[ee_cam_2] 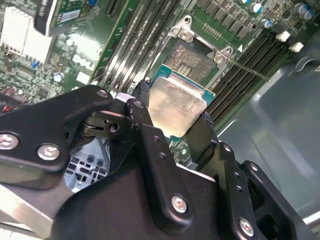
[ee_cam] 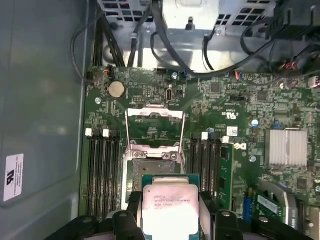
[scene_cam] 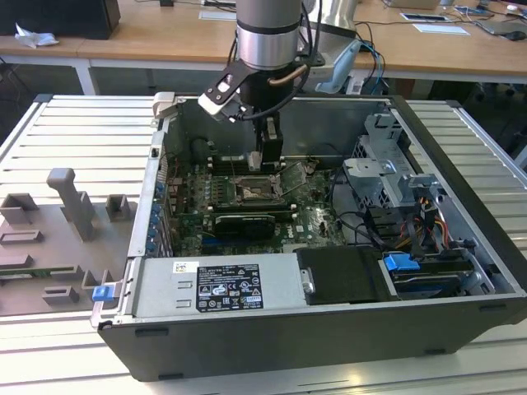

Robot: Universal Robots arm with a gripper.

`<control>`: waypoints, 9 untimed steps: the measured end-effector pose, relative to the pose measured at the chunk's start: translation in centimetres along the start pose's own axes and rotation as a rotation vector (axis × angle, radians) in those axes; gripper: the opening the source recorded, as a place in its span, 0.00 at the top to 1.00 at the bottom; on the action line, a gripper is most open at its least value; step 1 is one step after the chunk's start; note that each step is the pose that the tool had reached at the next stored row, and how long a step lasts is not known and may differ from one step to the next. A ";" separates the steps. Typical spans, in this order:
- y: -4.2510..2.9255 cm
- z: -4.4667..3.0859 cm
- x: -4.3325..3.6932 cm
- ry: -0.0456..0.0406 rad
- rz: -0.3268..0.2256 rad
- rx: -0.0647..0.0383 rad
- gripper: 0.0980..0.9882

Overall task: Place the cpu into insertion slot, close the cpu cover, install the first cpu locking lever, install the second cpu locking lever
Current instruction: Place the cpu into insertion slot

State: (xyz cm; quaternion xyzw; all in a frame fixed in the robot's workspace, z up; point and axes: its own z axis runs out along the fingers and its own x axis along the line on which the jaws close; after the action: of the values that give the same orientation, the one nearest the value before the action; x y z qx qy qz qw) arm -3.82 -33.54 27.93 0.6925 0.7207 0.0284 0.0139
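- Closest up is the black computer case (scene_cam: 272,354), lying on its side with the panel off. A silver power supply (scene_cam: 218,284) runs along its near wall.
- Over on the exterior view's left there's a grey fixture plate (scene_cam: 70,206) with moulded blocks, sitting outside the case. A small blue clip (scene_cam: 102,292) sits at its corner, right by the case.
- Moving in, the green motherboard (scene_cam: 313,218) covers the case floor, with a black graphics card (scene_cam: 243,224) plugged in on the near side of the socket.
- Around the middle, the arm (scene_cam: 268,33) reaches straight down into the case and the gripper (scene_cam: 265,160) hangs just above the insertion slot (scene_cam: 255,191).
- In the second wrist view the two black fingers (ee_cam_2: 150,145) are closed onto opposite edges of the cpu (ee_cam_2: 177,105), so it's pinched flat with the silvery top facing up.
- The chip is held up off the board, right next to the insertion slot's dark centre, and it isn't seated.
- In the first wrist view the cpu cover (ee_cam: 154,112) is flipped open on the far side of the socket, and long memory slots (ee_cam: 102,170) flank it.
- Toward the exterior view's right are a grey drive cage (scene_cam: 387,177), loose cables and a blue tab (scene_cam: 401,265).
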 end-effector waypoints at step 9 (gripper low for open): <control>-0.46 2.06 0.57 0.0001 0.000 0.000 0.50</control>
State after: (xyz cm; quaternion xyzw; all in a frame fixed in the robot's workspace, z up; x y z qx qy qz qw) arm -4.18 -32.93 25.86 0.6925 0.7207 0.0284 0.0139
